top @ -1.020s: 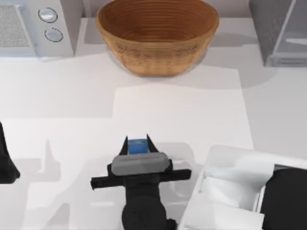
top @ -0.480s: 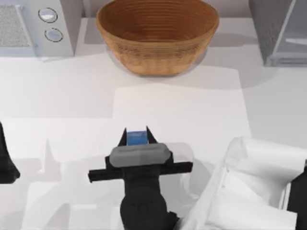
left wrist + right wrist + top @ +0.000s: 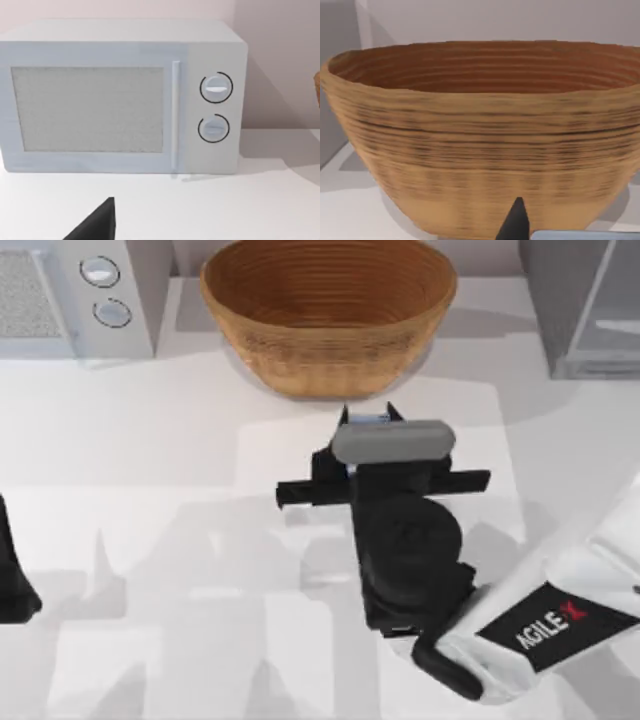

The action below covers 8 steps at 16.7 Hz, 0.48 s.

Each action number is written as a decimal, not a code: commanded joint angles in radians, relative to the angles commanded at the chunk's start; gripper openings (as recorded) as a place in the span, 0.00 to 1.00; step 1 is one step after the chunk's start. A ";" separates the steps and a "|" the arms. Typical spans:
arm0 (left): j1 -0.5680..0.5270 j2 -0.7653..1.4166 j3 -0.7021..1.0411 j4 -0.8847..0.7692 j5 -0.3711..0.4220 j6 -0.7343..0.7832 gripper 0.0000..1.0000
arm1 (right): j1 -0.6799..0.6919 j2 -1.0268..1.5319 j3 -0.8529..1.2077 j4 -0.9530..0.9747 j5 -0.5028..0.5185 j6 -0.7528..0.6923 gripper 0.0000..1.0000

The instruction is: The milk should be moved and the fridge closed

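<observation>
Fingertips of the right gripper (image 3: 366, 417) are pinched in close on the milk (image 3: 368, 420), with just a thin strip of blue carton top peeking out between them in the top view, so it's got a grip. Big change from a second ago: the gripper was down near the front middle of the table with the carton, and now it's swung up and to the right, sitting just in front of the wicker bowl (image 3: 328, 315). In the right wrist view the bowl (image 3: 485, 135) looms close, with a sliver of the carton (image 3: 585, 235) at the frame's edge. So the carry looks well underway.

The fridge (image 3: 585, 305) is in the far right corner, door panel apparently ajar, not shut yet as far as I can judge. The bowl's the main thing in the way if the carton has to go right.

The left gripper (image 3: 12, 575) is parked at the left edge, facing the microwave (image 3: 122, 95); can't tell about its grip.
</observation>
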<state>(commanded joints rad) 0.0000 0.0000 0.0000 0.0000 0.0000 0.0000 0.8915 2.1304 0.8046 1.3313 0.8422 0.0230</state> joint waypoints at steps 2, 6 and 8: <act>0.000 0.000 0.000 0.000 0.000 0.000 1.00 | -0.158 -0.104 -0.068 -0.033 -0.139 -0.002 0.00; 0.000 0.000 0.000 0.000 0.000 0.000 1.00 | -0.501 -0.330 -0.217 -0.109 -0.442 -0.005 0.00; 0.000 0.000 0.000 0.000 0.000 0.000 1.00 | -0.654 -0.437 -0.289 -0.147 -0.583 -0.006 0.00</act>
<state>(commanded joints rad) 0.0000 0.0000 0.0000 0.0000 0.0000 0.0000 0.2378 1.6932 0.5160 1.1838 0.2594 0.0171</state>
